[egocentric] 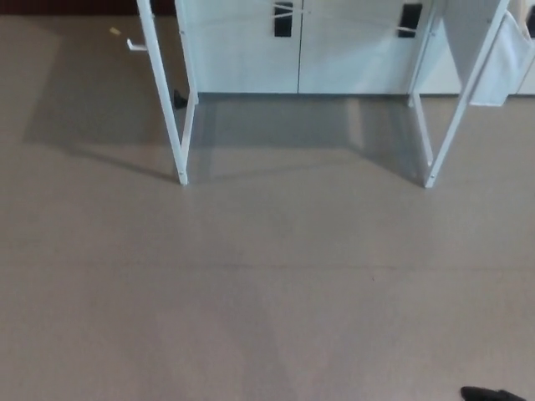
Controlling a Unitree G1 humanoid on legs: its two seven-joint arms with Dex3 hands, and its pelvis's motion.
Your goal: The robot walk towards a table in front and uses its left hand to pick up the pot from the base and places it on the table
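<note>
No pot and no base show in the head view. Only the white legs of the table appear, a left pair [177, 125] and a right pair [451, 125], standing on the beige floor [267, 284] ahead of me. The tabletop lies above the top edge of the picture. A small black sliver [493, 393] pokes in at the bottom right edge; it may be part of my right hand, and too little shows to tell its state. My left hand is out of the picture.
White cabinet doors [292, 50] with black handles stand behind the table. A white cloth [501, 67] hangs at the right legs. A small white hook sticks out from the left legs, and a yellow scrap [114, 32] lies on the floor at the far left.
</note>
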